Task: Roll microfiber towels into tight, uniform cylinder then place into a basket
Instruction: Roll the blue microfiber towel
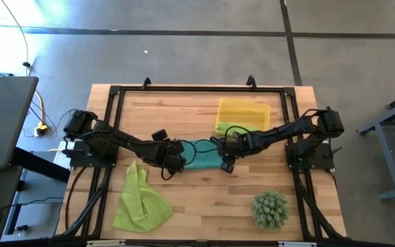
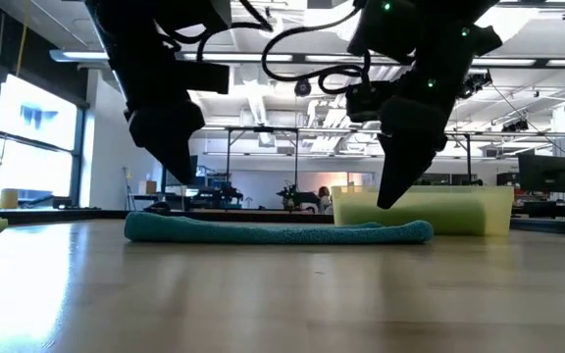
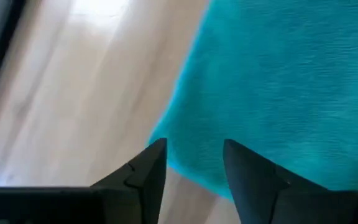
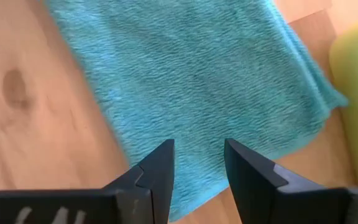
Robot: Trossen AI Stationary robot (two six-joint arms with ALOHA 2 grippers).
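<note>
A teal microfiber towel [image 1: 201, 154] lies flat on the wooden table as a low, folded strip [image 2: 278, 232] running left to right. My left gripper [image 1: 175, 165] hovers open just above the strip's left end [image 3: 241, 81], clear of it. My right gripper [image 1: 226, 166] is also open, above the right end [image 4: 197, 74] and close to the cloth without touching. The yellow basket [image 1: 242, 115] stands just beyond the towel's right end. A lime-green towel [image 1: 140, 199] lies crumpled near the front left.
A spiky green ball-shaped plant [image 1: 269, 209] sits at the front right. A black frame [image 1: 197, 89] runs around the tabletop's edges. Bare wood shows in front of the teal towel, between the lime-green towel and the plant.
</note>
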